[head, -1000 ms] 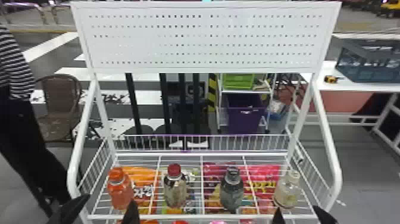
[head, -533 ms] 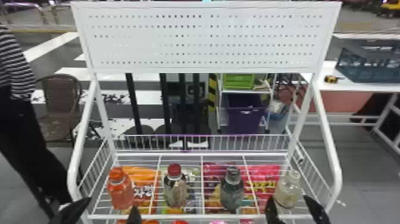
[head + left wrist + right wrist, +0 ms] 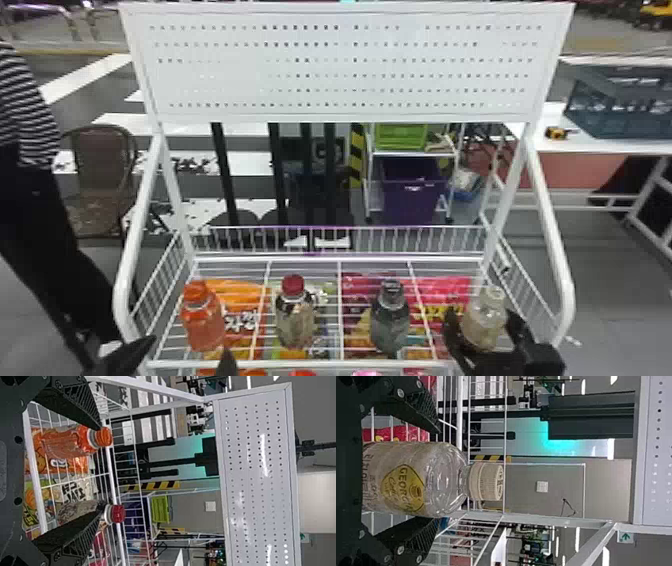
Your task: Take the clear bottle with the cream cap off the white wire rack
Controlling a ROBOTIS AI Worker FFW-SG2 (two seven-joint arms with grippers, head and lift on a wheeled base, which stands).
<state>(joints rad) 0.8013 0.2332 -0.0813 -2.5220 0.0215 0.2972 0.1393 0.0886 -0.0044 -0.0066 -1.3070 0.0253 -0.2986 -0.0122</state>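
At the right end of the white wire rack (image 3: 340, 257) stands the clear bottle with the cream cap (image 3: 484, 320). My right gripper (image 3: 482, 332) is around it, one finger on each side. In the right wrist view the clear bottle (image 3: 415, 479) lies between the fingers of my right gripper (image 3: 437, 477), which stand open with a gap at the side near the upper finger. My left gripper (image 3: 187, 357) is open at the rack's front left; in the left wrist view the left gripper (image 3: 99, 471) has nothing held between its fingers.
An orange bottle (image 3: 202, 317), a red-capped bottle (image 3: 295, 312) and a dark-capped bottle (image 3: 391, 317) stand on the rack to the left. Snack bags (image 3: 240, 300) lie beneath the wires. White side rails (image 3: 550, 240) and a perforated panel (image 3: 345, 65) frame the rack.
My right gripper has moved forward from the rack's front edge to around the clear bottle. The left gripper has shifted only slightly.
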